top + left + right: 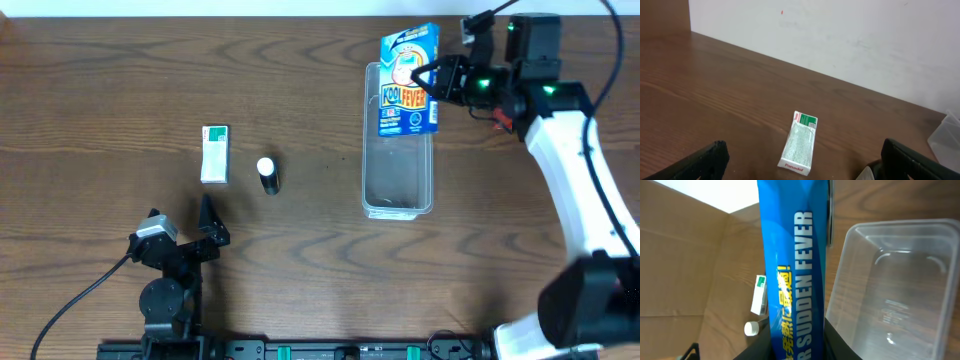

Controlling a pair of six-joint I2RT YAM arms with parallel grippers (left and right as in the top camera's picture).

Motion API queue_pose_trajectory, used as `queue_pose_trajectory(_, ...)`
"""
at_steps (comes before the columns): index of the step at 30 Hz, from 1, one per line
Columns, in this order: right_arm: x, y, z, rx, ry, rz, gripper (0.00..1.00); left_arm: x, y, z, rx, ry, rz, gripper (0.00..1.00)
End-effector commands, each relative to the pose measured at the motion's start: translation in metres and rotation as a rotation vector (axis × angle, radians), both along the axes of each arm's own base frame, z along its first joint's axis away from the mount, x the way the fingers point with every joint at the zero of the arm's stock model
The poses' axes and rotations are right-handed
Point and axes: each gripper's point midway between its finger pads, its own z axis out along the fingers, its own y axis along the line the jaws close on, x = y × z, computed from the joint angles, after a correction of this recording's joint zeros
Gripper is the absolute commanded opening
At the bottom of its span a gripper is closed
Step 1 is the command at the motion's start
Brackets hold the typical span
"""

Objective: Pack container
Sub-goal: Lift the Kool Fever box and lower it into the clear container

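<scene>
The clear plastic container (398, 165) lies long and narrow right of centre; it also shows in the right wrist view (900, 290). My right gripper (432, 78) is shut on a blue Kool Fever box (410, 82) and holds it over the container's far end; the box stands upright in the middle of the right wrist view (792, 270). A green and white Panadol box (215, 153) and a small white-capped bottle (267, 174) lie on the table at centre left. My left gripper (205, 225) is open and empty near the front, with the Panadol box (800, 145) ahead of it.
The table is dark wood (100, 100). A white wall (840, 35) stands beyond its far edge. The white-capped bottle (751, 328) and Panadol box (759, 296) show left of the blue box in the right wrist view.
</scene>
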Motion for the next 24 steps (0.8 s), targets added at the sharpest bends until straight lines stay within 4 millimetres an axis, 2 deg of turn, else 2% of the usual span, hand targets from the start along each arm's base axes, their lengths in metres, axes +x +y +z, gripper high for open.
queue_pose_trajectory(1, 0.001, 0.018, -0.015, 0.086, 0.084, 0.041, 0.22, -0.001, 0.003, -0.018, 0.014, 0.054, 0.015, 0.98)
queue_pose_trajectory(4, 0.006, 0.020, -0.035, 0.088, 0.126, 0.038, 0.25, -0.001, 0.003, -0.018, 0.014, 0.054, 0.015, 0.98)
queue_pose_trajectory(6, 0.009, 0.020, -0.045, 0.084, 0.147, 0.034, 0.32, -0.001, 0.003, -0.018, 0.014, 0.054, 0.015, 0.98)
queue_pose_trajectory(8, 0.010, 0.019, -0.051, 0.080, 0.160, 0.029, 0.70, -0.001, 0.003, -0.018, 0.014, 0.054, 0.015, 0.98)
queue_pose_trajectory(9, 0.011, 0.018, -0.052, 0.077, 0.160, 0.026, 0.76, -0.001, 0.003, -0.018, 0.014, 0.054, 0.015, 0.98)
queue_pose_trajectory(15, 0.012, 0.017, -0.052, 0.069, 0.156, 0.019, 0.79, -0.001, 0.003, -0.018, 0.014, 0.054, 0.015, 0.98)
queue_pose_trajectory(20, 0.012, 0.018, -0.049, 0.071, 0.148, 0.021, 0.70, -0.001, 0.003, -0.018, 0.014, 0.054, 0.015, 0.98)
queue_pose_trajectory(24, 0.012, 0.017, -0.046, 0.055, 0.130, 0.017, 0.67, -0.001, 0.003, -0.018, 0.014, 0.054, 0.015, 0.98)
